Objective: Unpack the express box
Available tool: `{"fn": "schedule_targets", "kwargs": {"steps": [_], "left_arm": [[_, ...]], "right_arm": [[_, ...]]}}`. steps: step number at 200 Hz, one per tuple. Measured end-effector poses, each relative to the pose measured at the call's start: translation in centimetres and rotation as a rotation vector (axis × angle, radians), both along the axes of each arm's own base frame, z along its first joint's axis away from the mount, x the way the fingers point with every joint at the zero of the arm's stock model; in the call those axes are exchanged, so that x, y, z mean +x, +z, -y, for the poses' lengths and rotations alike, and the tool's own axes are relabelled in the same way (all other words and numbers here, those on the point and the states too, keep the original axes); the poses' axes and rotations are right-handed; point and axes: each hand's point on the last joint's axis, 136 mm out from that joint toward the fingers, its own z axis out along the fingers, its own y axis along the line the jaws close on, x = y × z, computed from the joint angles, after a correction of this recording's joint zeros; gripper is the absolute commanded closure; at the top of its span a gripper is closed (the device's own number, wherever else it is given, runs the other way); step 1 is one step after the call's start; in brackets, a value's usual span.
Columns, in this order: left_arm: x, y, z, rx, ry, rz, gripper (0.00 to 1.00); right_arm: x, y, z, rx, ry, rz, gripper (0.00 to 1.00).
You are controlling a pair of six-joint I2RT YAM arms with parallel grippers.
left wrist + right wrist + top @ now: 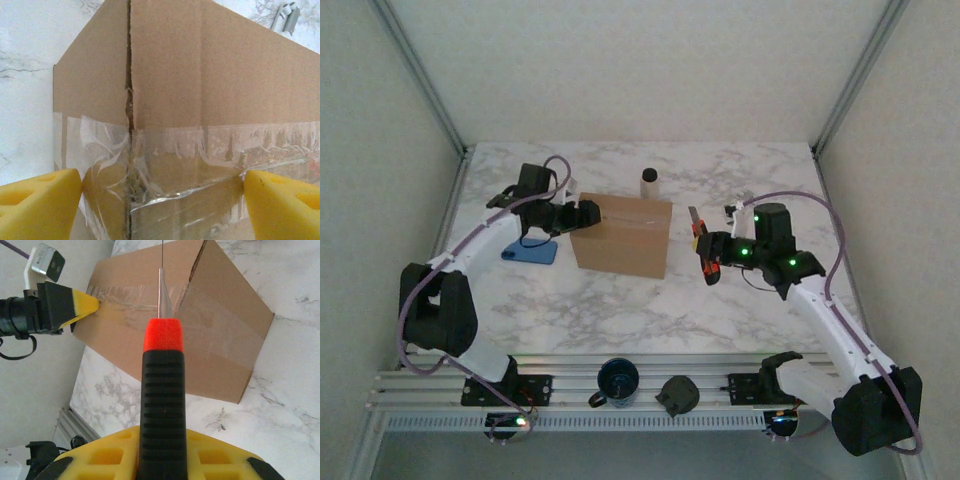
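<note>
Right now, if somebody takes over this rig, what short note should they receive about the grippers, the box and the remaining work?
Left gripper: open, a finger on each side of the express box at its left end, level with the tape.
Right gripper: shut on the knife, blade pointing at the box, short of it.
Done: knife in hand.
Left: cut the tape, open the flaps, unpack.

- The express box [620, 238] stood mid-table, a small bottle [648, 182] just behind it.
- The left gripper [588, 215] sat at the box's left end, a flat object [530, 252] beneath its arm.
- Right of the box, apart from it, the right gripper [706, 256] held a utility knife [696, 225].
- A mug [618, 382] rested on the near rail [440, 385].
</note>
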Motion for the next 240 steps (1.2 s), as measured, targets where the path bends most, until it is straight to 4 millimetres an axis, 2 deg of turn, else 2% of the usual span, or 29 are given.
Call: {"fn": "schedule_targets", "kwargs": {"steps": [57, 133, 240], "left_arm": [[0.1, 0.0, 0.1, -0.024, -0.009, 0.02, 0.18], [-0.1, 0.0, 0.1, -0.045, -0.013, 0.029, 0.18], [0.0, 0.0, -0.1, -0.052, -0.012, 0.031, 0.18]], "right_arm": [[0.7, -2.6, -0.9, 0.008, 0.028, -0.105, 1.0], [1.0, -3.5, -2.4, 0.055, 0.121, -0.12, 1.0], [1.6, -4.0, -2.5, 0.069, 0.103, -0.129, 1.0]]}}
